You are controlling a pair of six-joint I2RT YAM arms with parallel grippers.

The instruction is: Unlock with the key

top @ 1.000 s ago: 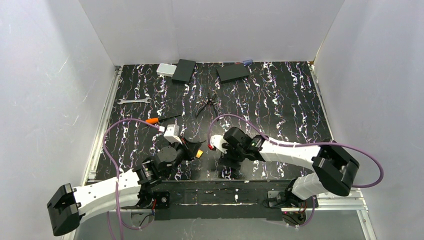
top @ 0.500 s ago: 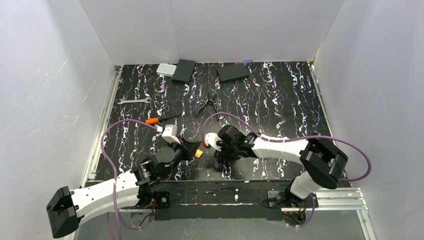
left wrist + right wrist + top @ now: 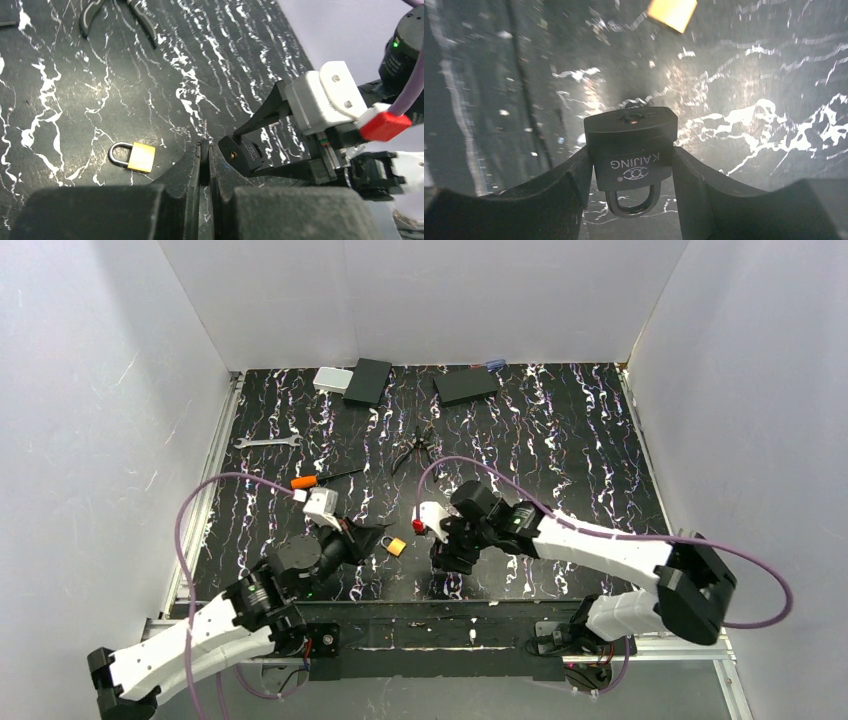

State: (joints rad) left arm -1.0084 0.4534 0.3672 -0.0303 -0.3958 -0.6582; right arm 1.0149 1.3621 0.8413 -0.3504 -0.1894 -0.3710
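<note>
Black padlock [image 3: 631,145] pinched by right fingers [image 3: 555,194] | left fingers [image 3: 186,176] closed | brass padlock [image 3: 140,157] lying on table [image 3: 60,65]

Small brass padlock [image 3: 672,13] blurred and clipped by right wrist view's top edge.

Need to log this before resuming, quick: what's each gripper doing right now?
Left gripper: closed; whether anything is pinched cannot be told.
Right gripper: closed on the black padlock.
</note>
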